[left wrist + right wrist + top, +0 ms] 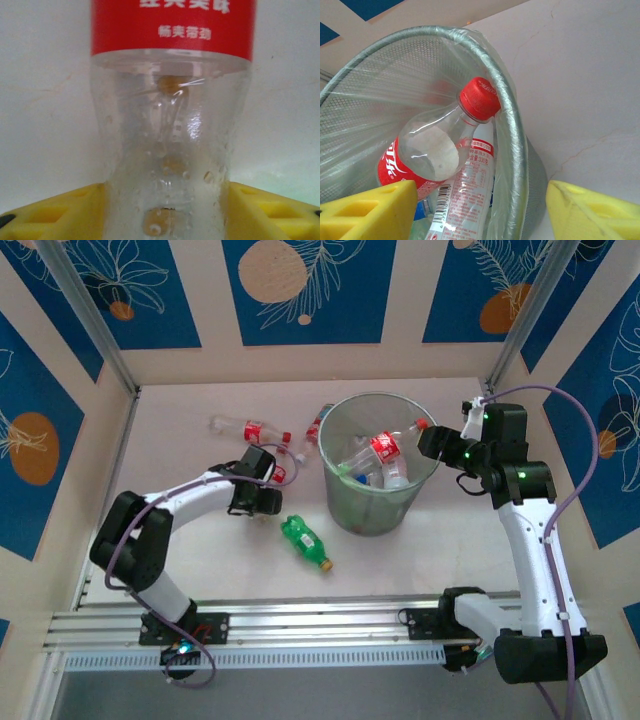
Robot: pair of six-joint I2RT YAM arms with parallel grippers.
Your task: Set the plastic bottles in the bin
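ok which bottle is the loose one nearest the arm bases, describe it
Find the bin in the middle of the table. Left of it and nearer the arms, one bottle lies on its side, alone. It is green with a yellow cap; its neighbours are clear with red labels.

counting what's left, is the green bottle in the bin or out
Out. The green bottle lies on its side on the table, in front of the bin and apart from it.

Red-labelled bottle (170, 150) cropped at top and bottom edges, left tool's yellow fingers (50, 215) cropped below
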